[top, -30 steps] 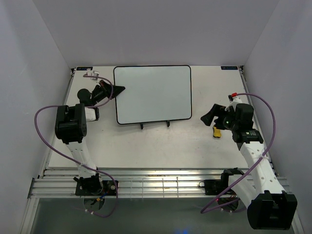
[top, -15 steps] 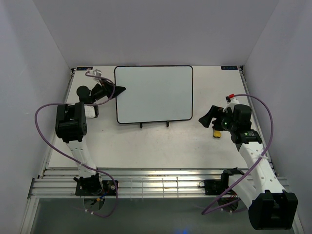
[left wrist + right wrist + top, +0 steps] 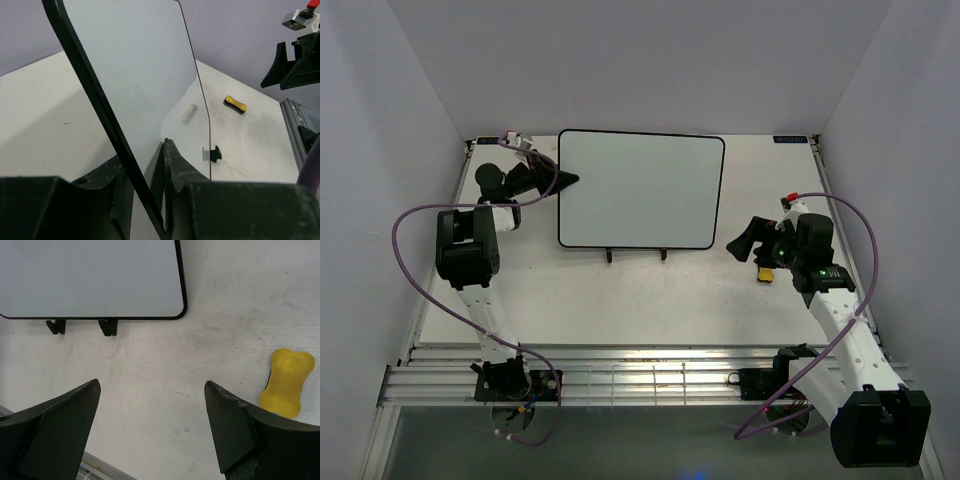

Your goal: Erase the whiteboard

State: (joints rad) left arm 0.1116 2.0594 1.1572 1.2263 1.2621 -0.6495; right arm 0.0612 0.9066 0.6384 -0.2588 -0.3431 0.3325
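The whiteboard (image 3: 640,190) is a blank glossy white board with a thin black frame and two black feet. Its left side is lifted and it stands tilted. My left gripper (image 3: 563,180) is shut on its left edge; in the left wrist view the frame (image 3: 95,100) runs between the jaws. My right gripper (image 3: 740,243) is open and empty, over bare table right of the board. The yellow eraser (image 3: 764,272) lies just beside it, right of the right jaw in the right wrist view (image 3: 287,382). The board's lower right corner shows there (image 3: 100,275).
A ribbed metal rail (image 3: 640,380) runs along the near table edge. Grey walls close in the left, right and back. A small pale mark (image 3: 188,112) shows on the board's surface in the left wrist view.
My left gripper has turned, tilting the board's left edge so the board stands steeper and looks larger. My right gripper has shifted slightly left.
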